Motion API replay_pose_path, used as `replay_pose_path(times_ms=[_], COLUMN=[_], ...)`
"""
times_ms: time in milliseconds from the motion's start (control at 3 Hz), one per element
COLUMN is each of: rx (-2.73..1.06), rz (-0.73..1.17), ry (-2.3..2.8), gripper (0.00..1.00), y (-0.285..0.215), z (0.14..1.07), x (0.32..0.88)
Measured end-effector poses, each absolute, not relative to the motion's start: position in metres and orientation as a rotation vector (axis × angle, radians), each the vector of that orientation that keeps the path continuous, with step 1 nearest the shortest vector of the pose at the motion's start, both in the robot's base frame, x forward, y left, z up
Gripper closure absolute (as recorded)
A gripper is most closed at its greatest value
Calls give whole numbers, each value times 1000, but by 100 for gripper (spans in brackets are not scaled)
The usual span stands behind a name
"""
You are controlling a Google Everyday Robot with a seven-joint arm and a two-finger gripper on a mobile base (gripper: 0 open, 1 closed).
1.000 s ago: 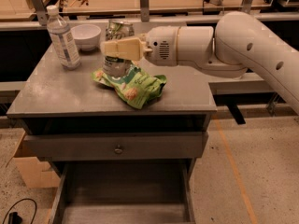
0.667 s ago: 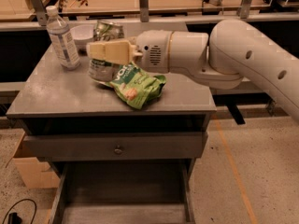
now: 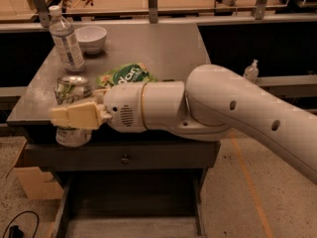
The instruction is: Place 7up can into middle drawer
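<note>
7up can and middle drawer are both on my screen. Nearest to me, at 6 o'clock, the drawer stands pulled out under the cabinet, and the part I can see shows only bare grey floor between low side walls. Above it is a closed drawer front with a small round knob. A cardboard box sits on the floor at 8 o'clock.

At 9 o'clock the gripper is clenched on the can, one tan finger lying across its side. The can is upright, off the table, at the front-left corner. Its base hangs in front of the table's front edge, well above the drawer.

The white arm comes in from 4 o'clock and rises to a bend. The wrist then runs level across the front of the table, pointing toward 9 o'clock.

Just behind the wrist a green snack bag lies on the tabletop. Farther back, toward 11 o'clock, stands a clear plastic bottle, with a white bowl beside it. I cannot tell what the bowl holds.
</note>
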State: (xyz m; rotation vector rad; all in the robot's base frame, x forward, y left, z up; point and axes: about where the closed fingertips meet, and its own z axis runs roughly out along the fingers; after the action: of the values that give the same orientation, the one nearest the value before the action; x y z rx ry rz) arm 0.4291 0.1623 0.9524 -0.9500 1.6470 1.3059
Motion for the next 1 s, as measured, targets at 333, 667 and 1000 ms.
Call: replay_pose_path(times_ms=[333, 667, 1000], rx=[-1059, -1060, -1060], rz=[1163, 1163, 1166], ry=[1764, 1763, 1752], gripper=[100, 100, 100], y=[175, 176, 181], z=[876, 876, 837], x=[400, 400, 400])
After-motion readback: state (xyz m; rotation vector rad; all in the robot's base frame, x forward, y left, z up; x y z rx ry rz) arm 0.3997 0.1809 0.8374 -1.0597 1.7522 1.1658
